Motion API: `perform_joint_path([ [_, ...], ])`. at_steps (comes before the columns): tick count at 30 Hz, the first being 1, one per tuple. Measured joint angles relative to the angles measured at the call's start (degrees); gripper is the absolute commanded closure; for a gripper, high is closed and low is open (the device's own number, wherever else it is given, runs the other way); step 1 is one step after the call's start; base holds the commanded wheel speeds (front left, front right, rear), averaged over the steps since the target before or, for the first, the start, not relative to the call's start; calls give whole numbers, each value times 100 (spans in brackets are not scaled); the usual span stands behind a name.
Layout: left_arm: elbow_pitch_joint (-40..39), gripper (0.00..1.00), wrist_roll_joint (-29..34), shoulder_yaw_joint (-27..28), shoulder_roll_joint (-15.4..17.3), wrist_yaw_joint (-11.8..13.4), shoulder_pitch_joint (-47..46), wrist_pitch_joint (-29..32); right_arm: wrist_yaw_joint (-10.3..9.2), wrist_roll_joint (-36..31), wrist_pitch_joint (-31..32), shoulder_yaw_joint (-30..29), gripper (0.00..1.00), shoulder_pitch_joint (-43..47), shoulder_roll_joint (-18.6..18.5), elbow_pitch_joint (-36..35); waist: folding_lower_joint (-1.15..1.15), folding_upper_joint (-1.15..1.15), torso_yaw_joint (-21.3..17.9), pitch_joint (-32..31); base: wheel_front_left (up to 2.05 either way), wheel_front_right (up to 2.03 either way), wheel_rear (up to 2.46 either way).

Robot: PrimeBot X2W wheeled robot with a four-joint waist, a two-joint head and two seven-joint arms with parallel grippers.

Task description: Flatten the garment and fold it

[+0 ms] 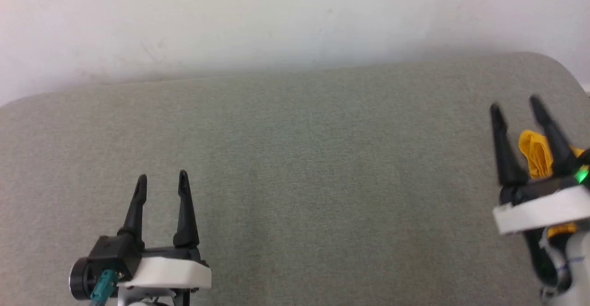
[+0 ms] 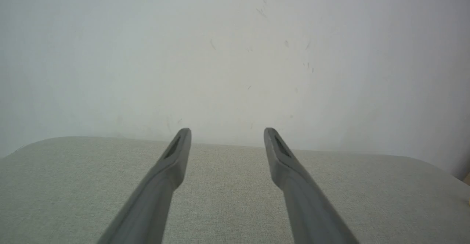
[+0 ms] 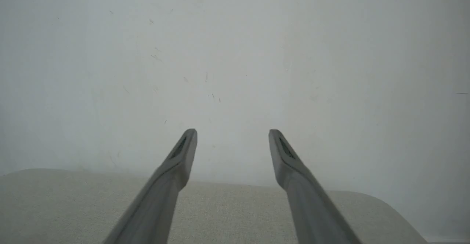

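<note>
The garment (image 1: 534, 156) sits as a folded yellow bundle at the far right edge of the grey-green padded surface (image 1: 295, 158), mostly hidden behind the right gripper (image 1: 515, 103), and it is already folded and set aside. That gripper hangs above it with its two dark fingers parted and nothing between them. The right wrist view bears this out, looking past bare fingers to the white wall (image 1: 276, 20). It is drawing back from the cloth because the shirt has been folded and put aside. The left gripper (image 1: 162, 175) hovers low at the near left, jaws likewise spread and empty, well apart from the cloth, presumably going back to rest with no corner left to take. Whether the bundle rests wholly on the pad or partly spills over its edge is hard to tell, as the frame cuts it off. By this layout the task is at its end
</note>
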Motion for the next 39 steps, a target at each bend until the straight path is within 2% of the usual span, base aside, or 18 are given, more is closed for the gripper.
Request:
perform_joint_path([
  [6,115,0,89,-114,0,74,207,-1,-1,-307,67,-79,0,854,621,-90,0,0,264,-134,0,0,0],
  [12,264,0,257,-176,0,73,351,0,-1,-654,15,-151,0,1329,998,-34,0,0,417,-243,0,0,0],
  [20,392,0,497,-214,2,71,394,0,-1,-1092,-53,-120,0,1530,1104,52,0,0,465,-335,0,0,0],
  [35,435,0,504,-201,1,64,394,2,0,-1124,-71,-188,0,1529,1162,20,1,0,487,-295,0,0,0],
  [36,435,100,504,-202,1,64,394,8,0,-1124,-67,-187,100,1528,1160,23,1,0,487,-295,0,0,0],
  [39,435,100,504,-209,1,64,393,8,0,-1124,-66,-187,100,1528,1158,24,1,0,487,-295,0,0,0],
])
